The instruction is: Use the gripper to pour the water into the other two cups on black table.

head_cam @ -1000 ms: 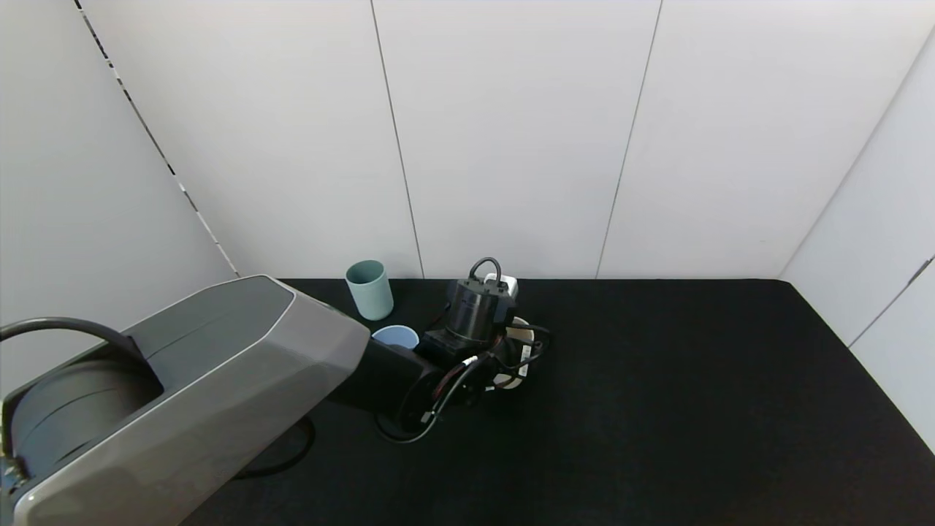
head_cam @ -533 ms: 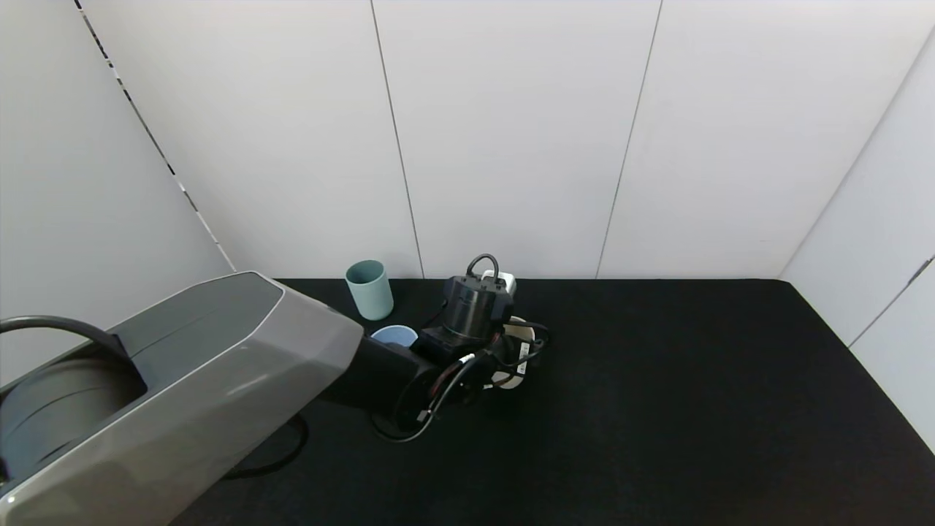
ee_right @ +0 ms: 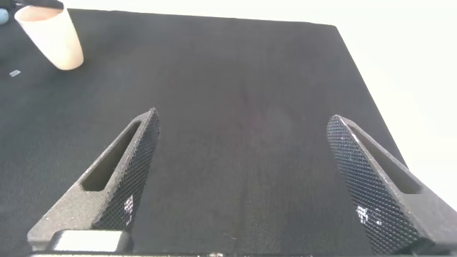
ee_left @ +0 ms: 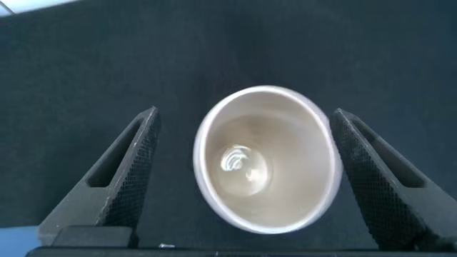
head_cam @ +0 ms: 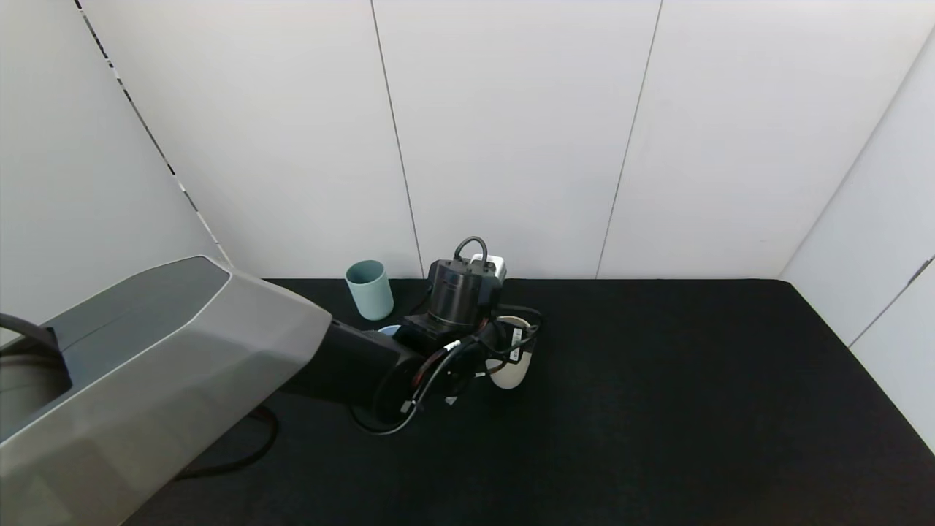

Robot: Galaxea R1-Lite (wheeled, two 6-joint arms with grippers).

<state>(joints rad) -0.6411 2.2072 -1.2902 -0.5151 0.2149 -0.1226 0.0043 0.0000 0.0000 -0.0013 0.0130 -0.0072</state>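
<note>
The cream-beige cup (head_cam: 509, 367) stands on the black table (head_cam: 657, 409) under my left gripper (head_cam: 488, 342). In the left wrist view the gripper (ee_left: 244, 116) is open. Its fingers (ee_left: 132, 164) stand either side of the cup (ee_left: 265, 160), one with a clear gap and the other close to the rim. A little water shows at the cup's bottom. The teal green cup (head_cam: 369, 290) stands near the back wall. Only a sliver of the light blue cup (head_cam: 388, 330) shows behind the left arm. My right gripper (ee_right: 243, 118) is open and empty over bare table, out of the head view.
White wall panels close the table at the back and right. The left arm's grey cover (head_cam: 146, 365) and looped cables (head_cam: 394, 409) fill the near left. The right wrist view shows the cream cup (ee_right: 50, 37) far off and the table's far edge (ee_right: 343, 43).
My left wrist has moved up and to the left in the head view. More of the cream cup's body now shows below it, and the light blue cup is more hidden.
</note>
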